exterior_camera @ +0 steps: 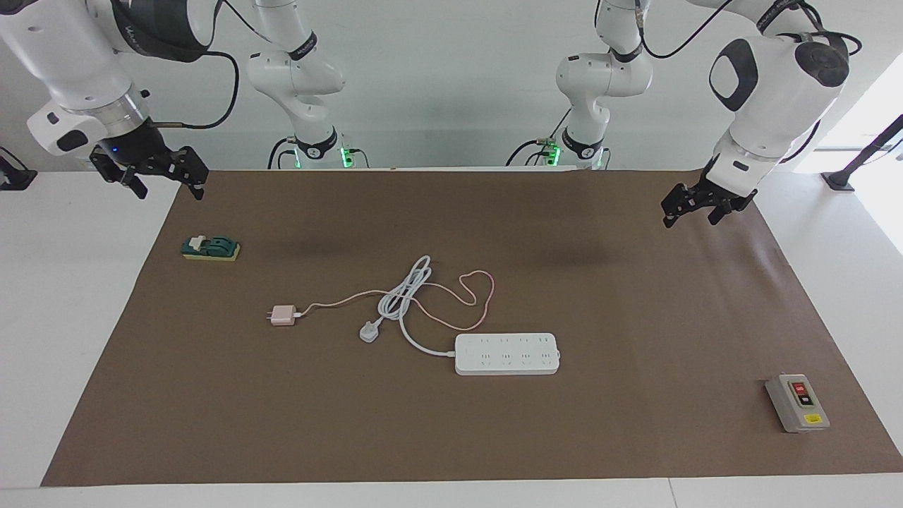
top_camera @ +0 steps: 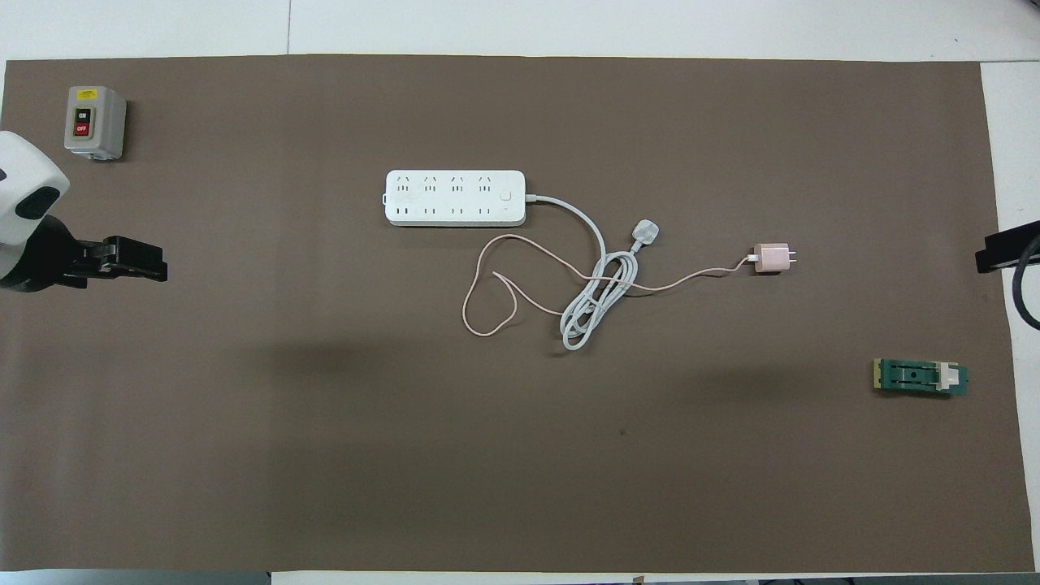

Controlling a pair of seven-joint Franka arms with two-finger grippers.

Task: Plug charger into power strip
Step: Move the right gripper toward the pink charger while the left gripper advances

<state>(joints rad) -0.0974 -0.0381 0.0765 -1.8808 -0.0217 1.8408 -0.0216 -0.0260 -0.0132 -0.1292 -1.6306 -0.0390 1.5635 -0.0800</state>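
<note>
Charger-wise, the small pale-pink cube adapter (exterior_camera: 283, 315) is laid flat on the brown paper mat (exterior_camera: 635, 437), unplugged, toward the right arm's end, with plenty of bare mat around it. Its thin pink cable (exterior_camera: 471, 296) is looped over the coiled thick white cord (exterior_camera: 403, 296), whose white three-pin plug (exterior_camera: 368, 331) is parked between the adapter and the long flat white power strip (exterior_camera: 507, 353), so the direct path is a bit cluttered. The strip is set mid-table, farther from the robots than the adapter.

A green block with a white clip (exterior_camera: 210, 248) is kept near the mat's edge, and a grey box with red and black buttons (exterior_camera: 796, 402) near its corner, both well apart.

The right gripper (exterior_camera: 164, 182) is held over the mat's edge, the left gripper (exterior_camera: 692, 210) over the mat; both are spread wide, gripping nothing.
</note>
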